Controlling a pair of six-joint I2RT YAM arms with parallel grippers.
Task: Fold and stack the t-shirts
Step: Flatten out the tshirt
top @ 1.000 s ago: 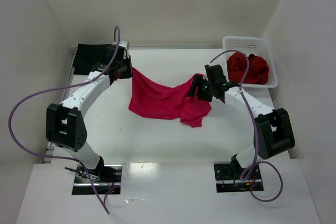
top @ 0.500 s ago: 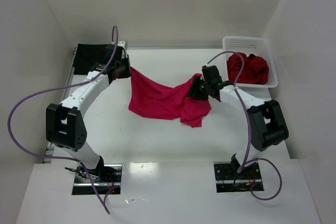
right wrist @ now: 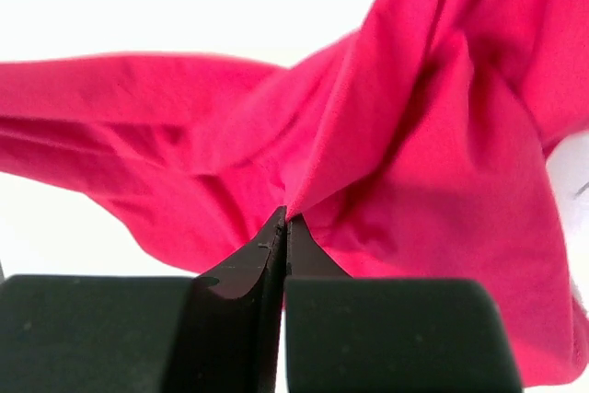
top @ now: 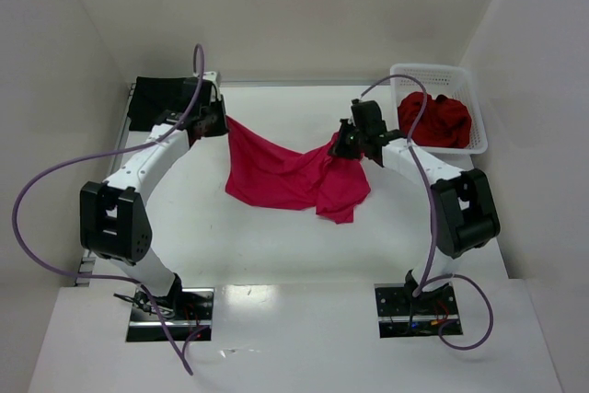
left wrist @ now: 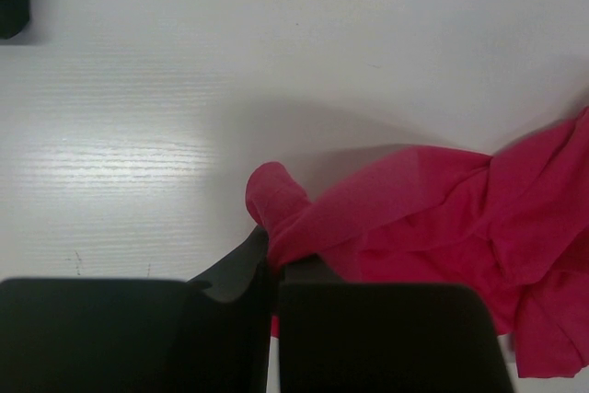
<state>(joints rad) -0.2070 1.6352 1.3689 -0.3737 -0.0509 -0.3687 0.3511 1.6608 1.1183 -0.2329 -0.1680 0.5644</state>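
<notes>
white table (top: 276, 246): floor of a plain booth with pale walls (top: 276, 6) on three sides; both arm bases are bolted at its near edge.
black t-shirt (top: 156, 103): lies flat at the far left corner of the table. from above, the left arm (top: 147, 163) overlaps its right edge. the left wrist view catches it only as a dark edge at the top left corner.
left gripper (top: 219, 123): reaches toward the far left, just right of the black cloth. its jaws are pinched together on a bunched corner of the pink shirt. in the left wrist view a small nub of cloth sticks out past the fingertips, held up off the table.
crimson-pink t-shirt (top: 276, 177): slung between the two grippers, with its upper edge sagging in the middle. the lower part rests crumpled on the middle of the table, and a loose fold trails toward the near right.
right gripper (top: 340, 147): holds the shirt's right upper corner, left of the basket. its jaws are pressed together on a fold of the pink cloth. in the right wrist view the fingertips meet with fabric caught between them, and the rest of the shirt spreads beyond.
basket (top: 428, 68): white plastic lattice, at the far right corner by the right wall.
darker red t-shirts (top: 437, 121): heaped and crumpled inside the basket; how many there are cannot be told.
</notes>
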